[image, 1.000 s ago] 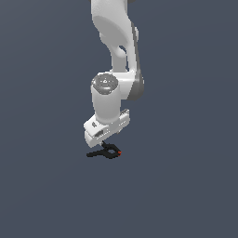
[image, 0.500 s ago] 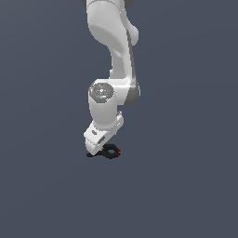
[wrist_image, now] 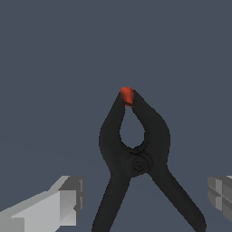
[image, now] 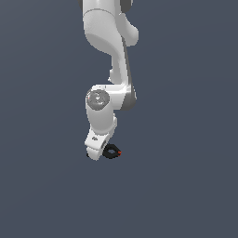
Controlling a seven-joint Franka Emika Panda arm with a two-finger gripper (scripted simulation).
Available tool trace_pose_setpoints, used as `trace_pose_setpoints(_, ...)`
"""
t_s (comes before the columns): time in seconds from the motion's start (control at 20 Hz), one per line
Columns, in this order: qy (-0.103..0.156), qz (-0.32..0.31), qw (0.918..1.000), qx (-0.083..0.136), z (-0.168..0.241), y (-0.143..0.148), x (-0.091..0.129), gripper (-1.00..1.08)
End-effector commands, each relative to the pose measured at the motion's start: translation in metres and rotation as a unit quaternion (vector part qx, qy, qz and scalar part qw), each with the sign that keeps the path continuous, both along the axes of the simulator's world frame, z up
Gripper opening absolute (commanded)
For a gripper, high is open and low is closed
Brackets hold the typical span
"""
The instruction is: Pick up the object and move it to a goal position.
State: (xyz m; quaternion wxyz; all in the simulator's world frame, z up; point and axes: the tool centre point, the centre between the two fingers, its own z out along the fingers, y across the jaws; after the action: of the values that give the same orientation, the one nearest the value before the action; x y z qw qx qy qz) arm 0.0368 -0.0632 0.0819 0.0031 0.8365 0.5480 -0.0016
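The object, a small black spring clamp (image: 112, 152) with a red-orange tip, lies on the dark floor. In the wrist view the clamp (wrist_image: 136, 158) fills the middle, its tip pointing away and its two thin handles splayed toward the camera. My gripper (image: 98, 155) is down at the clamp, and the white hand hides part of the clamp in the exterior view. In the wrist view my gripper (wrist_image: 142, 201) is open, with one finger on each side of the handles and a gap to each. The left fingertip (wrist_image: 68, 201) and right fingertip (wrist_image: 222, 195) show at the frame's edges.
A plain dark grey-blue floor (image: 186, 186) lies all around. The white arm (image: 111, 56) rises above the hand. No goal marker shows.
The hand has come down over the clamp and shifted a little to the exterior view's left, now covering part of it. The clamp has not moved.
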Motion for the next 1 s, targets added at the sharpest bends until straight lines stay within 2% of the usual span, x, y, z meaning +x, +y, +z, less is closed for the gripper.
trace_pose_setpoints(0.0,0.0,0.024,0.9997,0.001,-0.004,-0.002,0.001,1.0)
trace_pose_setpoints(0.4,0.001,0.065,0.9978,0.003,-0.012,-0.005,0.002,1.0)
trace_pose_setpoints(0.95,0.001,0.069,0.9976,0.003,-0.026,-0.005,0.002,1.0)
